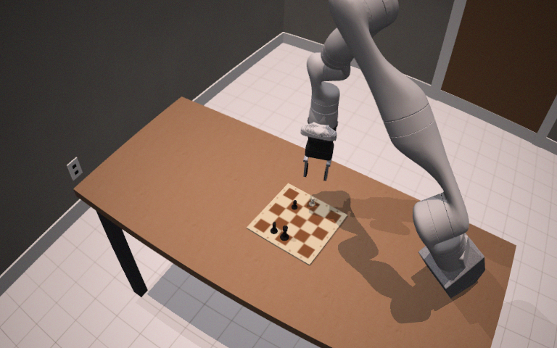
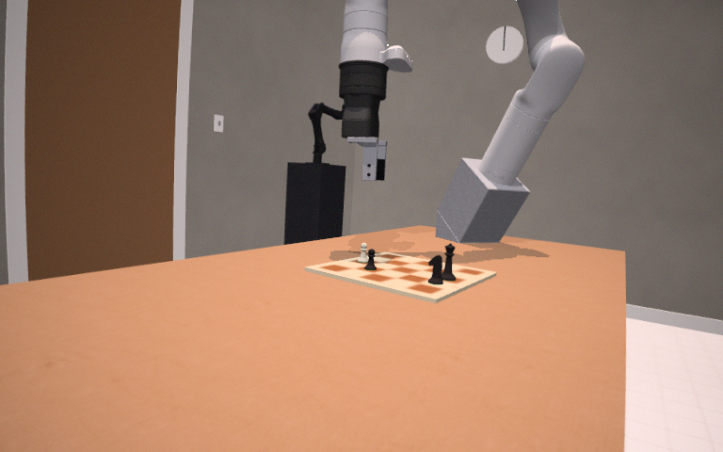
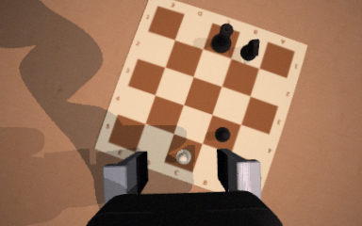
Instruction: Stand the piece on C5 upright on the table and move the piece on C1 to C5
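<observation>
A small chessboard [image 1: 305, 251] [image 2: 462, 285] [image 3: 162, 23] lies on the brown table [image 1: 172, 164]. A white pawn [image 1: 312, 201] [image 2: 362, 251] [image 3: 184, 156] stands upright on C5, at the board's edge nearest the arm. A black queen [image 1: 283, 233] [image 2: 449, 261] [image 3: 222, 40] stands upright on C1. My gripper [image 1: 316, 176] [image 2: 373, 178] [image 3: 182, 165] is open and empty. It hangs well above the white pawn, and in the wrist view the pawn shows between the two fingers.
A black knight [image 1: 273, 228] [image 2: 436, 268] [image 3: 250, 49] stands on B1 beside the queen. A black pawn [image 1: 294, 204] [image 2: 370, 260] [image 3: 222, 134] stands on B4, close to the white pawn. The arm's grey base [image 1: 452, 262] [image 2: 476, 202] sits on the table's right end.
</observation>
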Controlling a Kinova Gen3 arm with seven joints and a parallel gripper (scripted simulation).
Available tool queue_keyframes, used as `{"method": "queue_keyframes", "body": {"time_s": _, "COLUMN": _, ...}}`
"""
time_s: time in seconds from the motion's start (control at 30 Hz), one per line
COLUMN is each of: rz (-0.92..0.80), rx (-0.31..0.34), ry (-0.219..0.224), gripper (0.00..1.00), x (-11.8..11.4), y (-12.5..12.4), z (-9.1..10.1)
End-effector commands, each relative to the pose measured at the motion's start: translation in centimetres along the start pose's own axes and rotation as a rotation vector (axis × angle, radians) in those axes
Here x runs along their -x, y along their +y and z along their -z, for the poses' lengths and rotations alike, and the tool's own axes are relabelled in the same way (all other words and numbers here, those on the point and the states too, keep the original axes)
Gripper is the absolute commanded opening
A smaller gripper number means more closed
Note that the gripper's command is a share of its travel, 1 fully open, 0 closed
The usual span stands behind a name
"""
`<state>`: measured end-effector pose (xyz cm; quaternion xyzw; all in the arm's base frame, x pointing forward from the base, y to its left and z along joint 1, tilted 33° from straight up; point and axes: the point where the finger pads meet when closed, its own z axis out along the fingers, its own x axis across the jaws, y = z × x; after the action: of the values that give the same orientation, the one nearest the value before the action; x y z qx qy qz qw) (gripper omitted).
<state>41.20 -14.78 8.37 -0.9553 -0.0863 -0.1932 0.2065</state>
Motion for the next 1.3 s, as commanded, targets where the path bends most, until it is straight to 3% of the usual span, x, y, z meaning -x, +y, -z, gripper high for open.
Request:
{"method": "queue_keyframes", "body": {"time_s": 0.0, "rz": -0.014, "rx": 0.005, "ry": 0.006, "gripper": 1.0, "x": 0.08, "y": 0.34, "z": 0.2}}
{"method": "queue_keyframes", "body": {"time_s": 1.27, "rz": -0.044, "rx": 0.013, "ry": 0.02, "gripper": 1.0, "x": 0.22, "y": 0.93, "z": 0.44}}
